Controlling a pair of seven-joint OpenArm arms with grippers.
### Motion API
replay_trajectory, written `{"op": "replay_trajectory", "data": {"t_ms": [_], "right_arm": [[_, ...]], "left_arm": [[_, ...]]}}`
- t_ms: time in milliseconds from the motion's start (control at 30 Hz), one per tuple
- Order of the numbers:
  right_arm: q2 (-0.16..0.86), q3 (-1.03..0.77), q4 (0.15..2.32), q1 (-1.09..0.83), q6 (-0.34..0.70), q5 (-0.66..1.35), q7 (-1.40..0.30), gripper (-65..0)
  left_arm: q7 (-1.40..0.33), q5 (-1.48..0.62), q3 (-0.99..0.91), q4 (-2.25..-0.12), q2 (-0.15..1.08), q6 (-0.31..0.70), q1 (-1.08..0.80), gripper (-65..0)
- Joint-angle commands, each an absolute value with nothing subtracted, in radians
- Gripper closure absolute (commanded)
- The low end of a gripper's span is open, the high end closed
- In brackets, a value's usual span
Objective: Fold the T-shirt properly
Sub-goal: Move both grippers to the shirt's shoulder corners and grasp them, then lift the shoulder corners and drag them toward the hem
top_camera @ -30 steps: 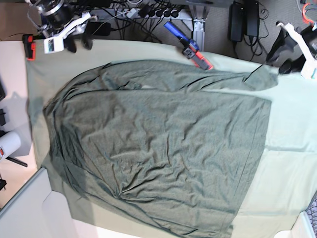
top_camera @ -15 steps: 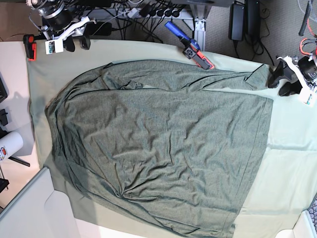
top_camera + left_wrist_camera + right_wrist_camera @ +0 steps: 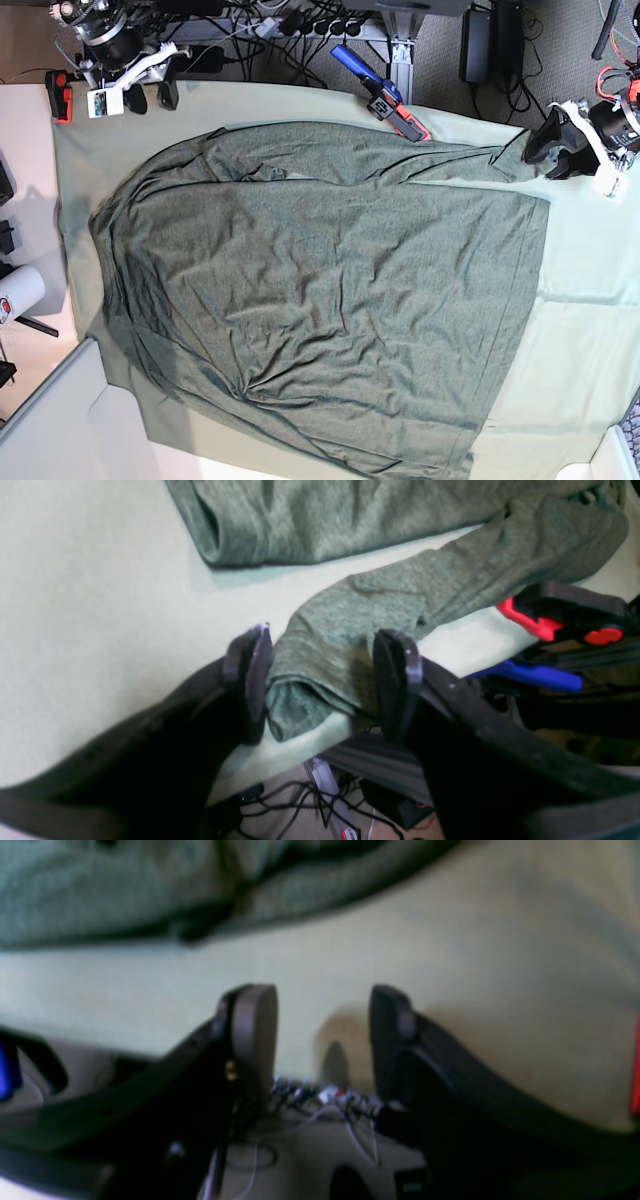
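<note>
The dark grey-green T-shirt [image 3: 320, 290] lies spread flat and wrinkled on the mint-green table cloth [image 3: 590, 330]. One sleeve [image 3: 470, 160] stretches along the back edge toward the right. My left gripper [image 3: 548, 155] is open at the end of that sleeve. In the left wrist view the sleeve end [image 3: 325, 670] lies between the open gripper's [image 3: 322, 680] two fingers at the table's edge. My right gripper [image 3: 152, 98] is open and empty at the back left corner. In the blurred right wrist view it [image 3: 320, 1035] hovers over bare cloth, with the shirt's edge [image 3: 150, 885] beyond it.
A blue and red clamp [image 3: 385, 95] grips the cloth's back edge next to the sleeve and also shows in the left wrist view [image 3: 550, 625]. A red clamp [image 3: 62, 95] sits at the back left. A white roll [image 3: 18, 290] stands off the left side. Cables hang behind the table.
My left gripper has moved in from the right to the sleeve end and now straddles it. My right gripper has shifted slightly away from the table's back edge. The shirt has not moved.
</note>
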State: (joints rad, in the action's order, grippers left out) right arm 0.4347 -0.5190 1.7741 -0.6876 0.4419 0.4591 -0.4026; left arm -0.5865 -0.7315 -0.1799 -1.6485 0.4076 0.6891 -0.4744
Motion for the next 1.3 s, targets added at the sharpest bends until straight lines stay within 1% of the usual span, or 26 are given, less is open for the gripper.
{"op": "replay_trajectory", "data": {"t_ms": [0, 67, 100, 133, 233, 267, 400, 667, 800, 867, 967, 1033, 1167, 1267], "right_arm": [[0.448, -0.529, 1.782, -0.680, 0.448, 0.469, -0.382, -29.9], [0.448, -0.529, 1.774, -0.649, 0.448, 0.471, -0.382, -29.9], [0.448, -0.529, 1.768, -0.632, 0.446, 0.471, -0.382, -29.9], [0.448, -0.529, 1.761, -0.617, 0.440, 0.471, -0.383, -29.9], [0.448, -0.529, 1.713, -0.568, 0.417, 0.471, -0.383, -29.9], [0.447, -0.529, 1.690, -0.550, 0.413, 0.471, -0.383, -29.9], [0.439, -0.529, 1.609, -0.469, 0.396, 0.476, -0.388, -29.9], [0.428, -0.529, 1.515, -0.334, 0.389, 0.476, -0.397, -29.9], [0.428, -0.529, 1.466, -0.299, 0.389, 0.476, -0.414, -29.0], [0.425, -0.529, 1.456, -0.300, 0.389, 0.476, -0.425, -23.4], [0.413, -0.529, 1.455, -0.302, 0.389, 0.476, -0.451, -8.0], [0.412, -0.529, 1.455, -0.302, 0.389, 0.476, -0.457, 0.0], [0.413, -0.535, 1.471, -0.302, 0.389, 0.475, -0.516, 0.0], [0.413, -0.571, 1.513, -0.310, 0.389, 0.488, -0.594, 0.0]], "left_arm": [[-0.611, -0.720, -0.183, -1.657, 0.418, 0.698, -0.490, -36.1], [-0.611, -0.713, -0.183, -1.657, 0.418, 0.698, -0.499, -35.9], [-0.612, -0.712, -0.183, -1.657, 0.418, 0.698, -0.500, -33.9], [-0.614, -0.712, -0.183, -1.657, 0.419, 0.698, -0.502, -29.1], [-0.622, -0.712, -0.183, -1.657, 0.419, 0.698, -0.502, -4.7], [-0.623, -0.712, -0.183, -1.657, 0.420, 0.698, -0.501, 0.0], [-0.631, -0.708, -0.183, -1.657, 0.437, 0.698, -0.501, 0.0], [-0.636, -0.694, -0.185, -1.657, 0.497, 0.698, -0.501, 0.0], [-0.636, -0.695, -0.185, -1.657, 0.515, 0.698, -0.498, 0.0], [-0.635, -0.695, -0.186, -1.657, 0.517, 0.698, -0.495, 0.0], [-0.632, -0.699, -0.186, -1.657, 0.516, 0.698, -0.495, 0.0], [-0.633, -0.699, -0.186, -1.658, 0.516, 0.698, -0.492, 0.0], [-0.648, -0.705, -0.186, -1.666, 0.522, 0.698, -0.488, 0.0], [-0.705, -0.774, -0.187, -1.706, 0.540, 0.698, -0.488, 0.0]]}}
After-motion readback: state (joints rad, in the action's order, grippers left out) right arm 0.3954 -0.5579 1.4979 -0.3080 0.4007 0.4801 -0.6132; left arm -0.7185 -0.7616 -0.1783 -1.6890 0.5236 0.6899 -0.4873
